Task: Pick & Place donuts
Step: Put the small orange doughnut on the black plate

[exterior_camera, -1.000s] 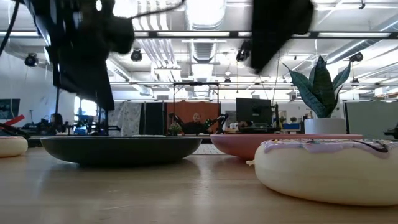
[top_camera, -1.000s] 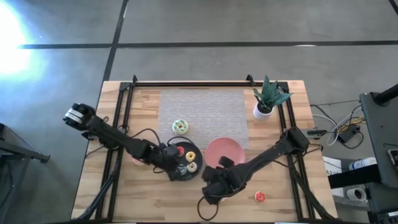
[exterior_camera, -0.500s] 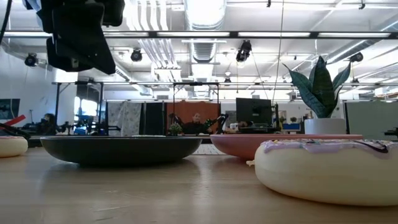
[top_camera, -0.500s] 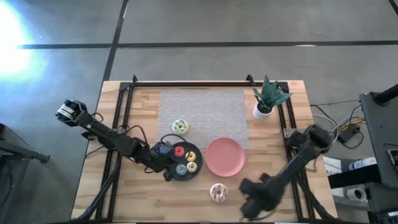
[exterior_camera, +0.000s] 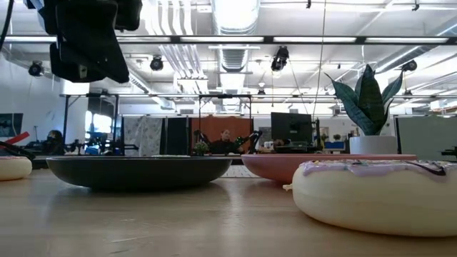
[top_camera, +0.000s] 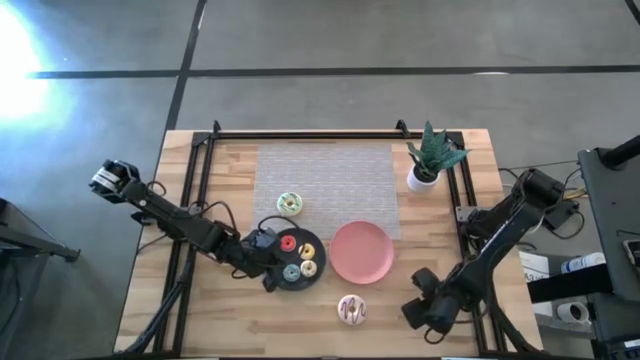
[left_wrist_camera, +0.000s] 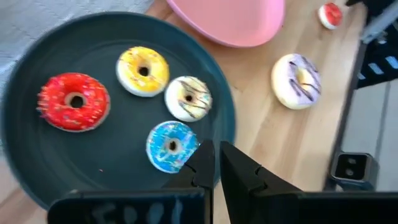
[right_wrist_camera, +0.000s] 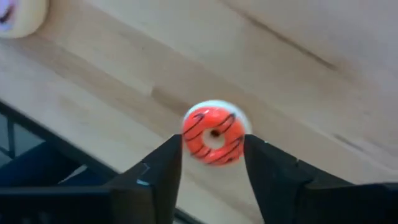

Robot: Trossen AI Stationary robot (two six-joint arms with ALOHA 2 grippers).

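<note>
The right gripper (top_camera: 420, 312) hangs low at the table's near edge, about five o'clock, arm folded back toward the right side; its fingers (right_wrist_camera: 155, 180) stand apart with the orange donut (right_wrist_camera: 213, 137) on the wood between them. The lilac donut (top_camera: 351, 309) lies at six o'clock. The left gripper (left_wrist_camera: 214, 165), fingers together, hovers over the black plate (top_camera: 281, 279), arm stretched low from nine o'clock. Red (left_wrist_camera: 73, 101), yellow (left_wrist_camera: 143, 70), striped (left_wrist_camera: 188, 98) and blue (left_wrist_camera: 171, 144) donuts sit there. A green donut (top_camera: 289, 203) lies farther back.

Strong glare burns the floor (top_camera: 25, 50) at far left from overhead; table (top_camera: 230, 320) evenly lit, soft shadows. Low view backlit by ceiling lights (exterior_camera: 235, 11), my left arm silhouetted. My right wrist view motion-blurred.
</note>
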